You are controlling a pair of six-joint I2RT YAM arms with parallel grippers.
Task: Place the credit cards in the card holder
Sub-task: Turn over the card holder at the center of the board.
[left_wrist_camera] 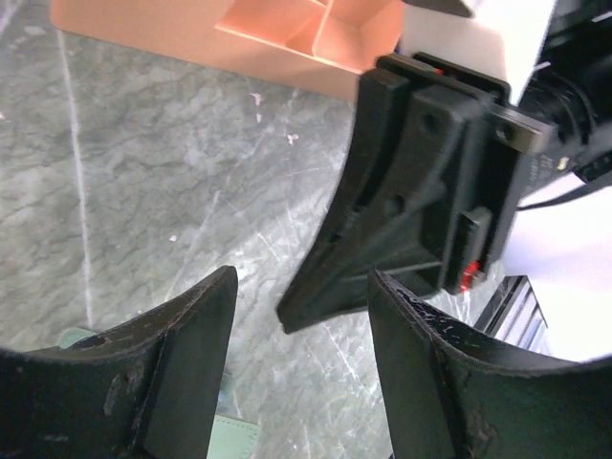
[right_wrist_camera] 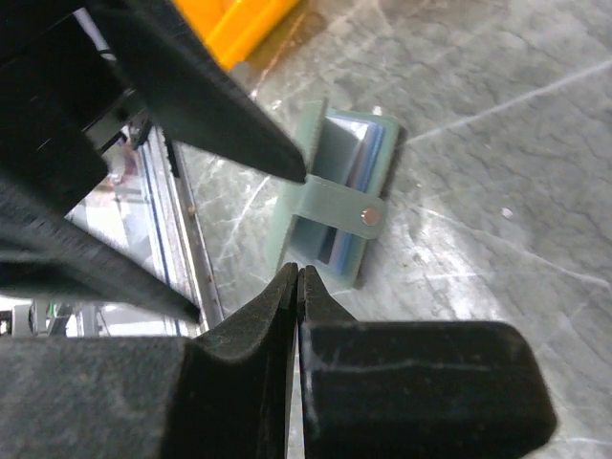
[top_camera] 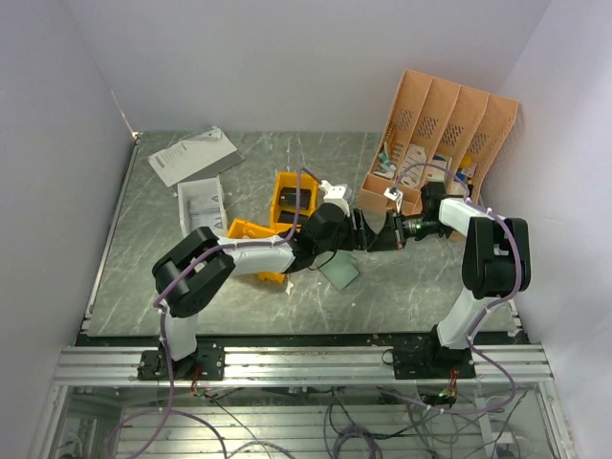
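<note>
the left gripper (left_wrist_camera: 301, 282) is spread wide over the grey marbled table (left_wrist_camera: 143, 191). the right gripper (left_wrist_camera: 292, 316) points down between its fingers (left_wrist_camera: 182, 363). a peach organiser (left_wrist_camera: 239, 38) stands beyond; the card holder (left_wrist_camera: 229, 438) peeks in below.

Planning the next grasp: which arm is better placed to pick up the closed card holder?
Likely left: the left gripper is open close to the holder, while the right gripper is shut and would need to open first.

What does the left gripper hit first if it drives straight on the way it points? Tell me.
Most likely the right gripper: its shut fingers hang directly ahead of the open left gripper, in front of the peach organiser. The exact depth between them is unclear.
</note>
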